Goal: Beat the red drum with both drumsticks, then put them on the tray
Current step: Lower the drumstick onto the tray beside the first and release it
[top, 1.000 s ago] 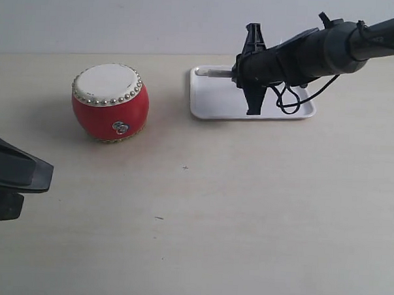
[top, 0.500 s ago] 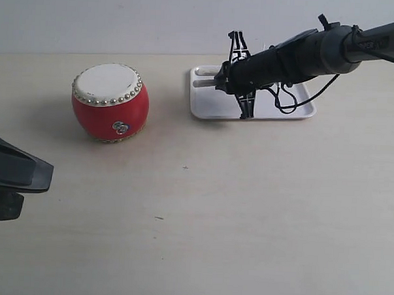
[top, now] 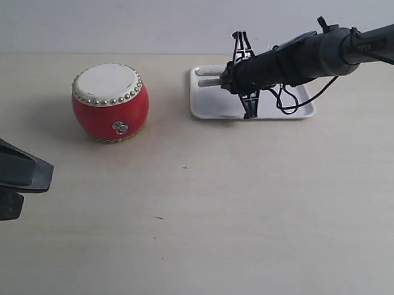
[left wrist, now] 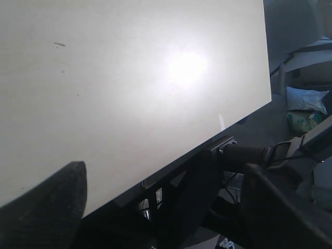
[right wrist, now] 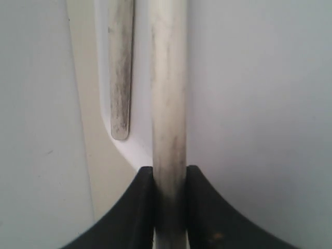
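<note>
**Last drumstick poised over the tray**

One drumstick [right wrist: 120, 78] already lies in the tray [top: 205, 110], right of the red drum [top: 110, 102]. The right gripper [right wrist: 169, 179] has its jaws clenched on the second drumstick [right wrist: 168, 93] above the tray; releasing it looks like the last step. The left gripper [left wrist: 155, 207], at the surface [top: 233, 214] edge, has its jaws released, empty.

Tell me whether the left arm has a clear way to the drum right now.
Probably yes. The left gripper is open and holds nothing, and only bare table lies between it and the drum; the right gripper is over the tray.
</note>
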Motion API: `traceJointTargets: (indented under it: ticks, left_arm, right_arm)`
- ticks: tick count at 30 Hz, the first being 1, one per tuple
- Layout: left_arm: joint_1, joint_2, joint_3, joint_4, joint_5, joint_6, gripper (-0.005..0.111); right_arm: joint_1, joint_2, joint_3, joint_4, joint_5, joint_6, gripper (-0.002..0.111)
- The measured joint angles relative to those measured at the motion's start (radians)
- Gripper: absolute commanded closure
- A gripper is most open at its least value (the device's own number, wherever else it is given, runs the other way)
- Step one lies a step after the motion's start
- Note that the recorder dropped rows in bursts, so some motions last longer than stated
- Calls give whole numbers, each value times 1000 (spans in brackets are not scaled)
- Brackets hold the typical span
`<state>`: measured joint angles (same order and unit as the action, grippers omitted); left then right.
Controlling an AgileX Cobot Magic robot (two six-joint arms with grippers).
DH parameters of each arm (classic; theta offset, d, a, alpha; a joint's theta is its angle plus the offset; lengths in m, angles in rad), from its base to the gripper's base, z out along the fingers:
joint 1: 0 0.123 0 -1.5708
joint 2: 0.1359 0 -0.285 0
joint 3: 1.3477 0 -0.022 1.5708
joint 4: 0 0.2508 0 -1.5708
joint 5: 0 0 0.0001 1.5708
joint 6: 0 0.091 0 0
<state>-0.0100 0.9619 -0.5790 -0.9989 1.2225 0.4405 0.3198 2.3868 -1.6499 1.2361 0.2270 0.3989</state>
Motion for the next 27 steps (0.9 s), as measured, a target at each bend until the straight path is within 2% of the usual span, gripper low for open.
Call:
traceJointTargets:
  ticks: [12,23,27]
  left_arm:
    - [0,0,0,0,0,0,29]
    - [0,0,0,0,0,-2,29]
    - [0,0,0,0,0,-2,29]
  right_arm:
    - [-13,4,0,-12,-66,0,106]
    - [-13,4,0,-25,-114,0,75]
    - [-13,4,0,-70,-114,0,68]
